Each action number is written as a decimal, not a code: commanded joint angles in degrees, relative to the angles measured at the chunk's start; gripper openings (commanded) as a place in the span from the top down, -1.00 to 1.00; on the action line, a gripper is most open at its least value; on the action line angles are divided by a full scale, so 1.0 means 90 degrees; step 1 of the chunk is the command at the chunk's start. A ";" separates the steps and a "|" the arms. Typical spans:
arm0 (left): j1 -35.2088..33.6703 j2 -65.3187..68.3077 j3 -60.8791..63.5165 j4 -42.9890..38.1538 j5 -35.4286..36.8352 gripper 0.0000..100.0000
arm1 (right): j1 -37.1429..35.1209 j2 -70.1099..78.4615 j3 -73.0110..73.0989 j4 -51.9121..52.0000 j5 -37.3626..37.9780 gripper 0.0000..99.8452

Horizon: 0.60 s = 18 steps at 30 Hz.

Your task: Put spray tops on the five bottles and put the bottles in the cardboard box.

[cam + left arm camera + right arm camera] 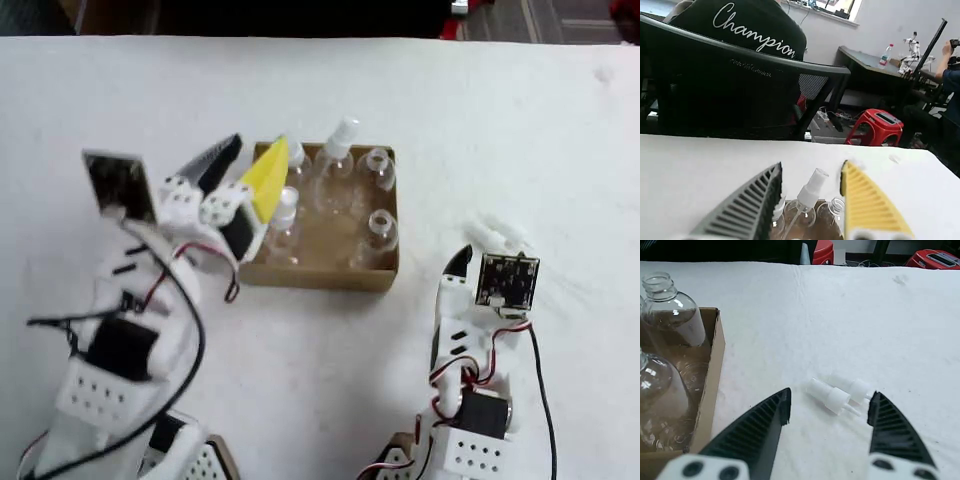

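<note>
Cardboard box (322, 272) noted near the middle of the worktop (500, 110), open side up. Five bottles are stood upright inside it.

- Capped bottle (338, 158): spray top fitted, at the box's far side.
- Second capped bottle (285, 218): spray top fitted, just beside the left arm.
- Bare-necked bottle (378, 168) and second bare-necked bottle (381, 232): necks open, on the side of the box towards the right arm.
- Fifth bottle (297, 158): partly hidden behind the yellow finger; its neck cannot be judged.

Left claw (258, 148): held above the box's edge on the left arm's side. Grey and yellow fingers are spread wide and nothing is gripped. In the left wrist view a capped bottle is seen below the gap, untouched.

Right claw (830, 396): held low over the worktop beside the box. Black fingers are set wide apart and nothing is gripped.

Two loose spray tops (832, 397) are seen lying side by side on the worktop, outside the box, just ahead of the right claw's tips.
</note>
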 commanded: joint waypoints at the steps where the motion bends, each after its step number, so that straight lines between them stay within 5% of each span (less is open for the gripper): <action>1: 0.0054 0.1832 -0.1348 0.0303 0.0088 0.65 | -0.0044 -0.0005 0.0059 -0.0054 0.0068 0.54; 10: 0.0034 0.4020 -0.3683 0.2735 0.0059 0.65 | -0.0044 -0.0005 0.0059 -0.0054 0.0068 0.54; 18: 0.0083 0.4381 -0.3673 0.2872 0.0088 0.67 | -0.0044 -0.0005 0.0059 -0.0054 0.0068 0.54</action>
